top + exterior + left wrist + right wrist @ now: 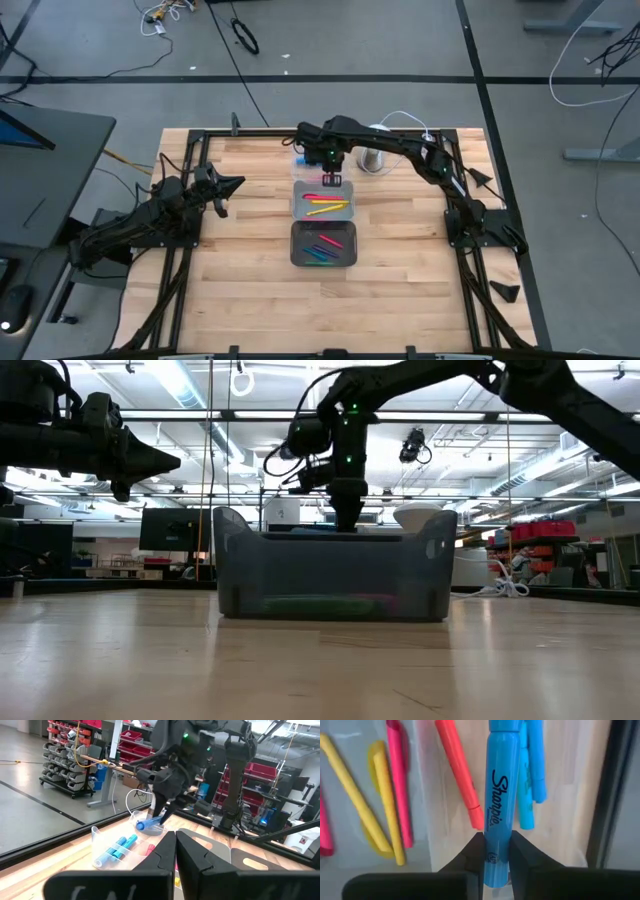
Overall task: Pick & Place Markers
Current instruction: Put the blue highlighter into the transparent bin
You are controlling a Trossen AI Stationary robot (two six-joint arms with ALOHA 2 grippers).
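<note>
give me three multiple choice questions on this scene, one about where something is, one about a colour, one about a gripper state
1. Where is the right gripper?
A. at the far edge of the far grey tray
B. over the table's near left corner
C. off the table

2. What colour is the marker in the right gripper?
A. yellow
B. blue
C. green

3. How is the left gripper?
A. shut on a marker
B. wide open
C. shut, holding nothing

Answers: 1 A, the high view shows it by the far grey tray. 2 B, the right wrist view shows a blue Sharpie between its fingers. 3 C, the left wrist view shows the fingers together with nothing between.
</note>
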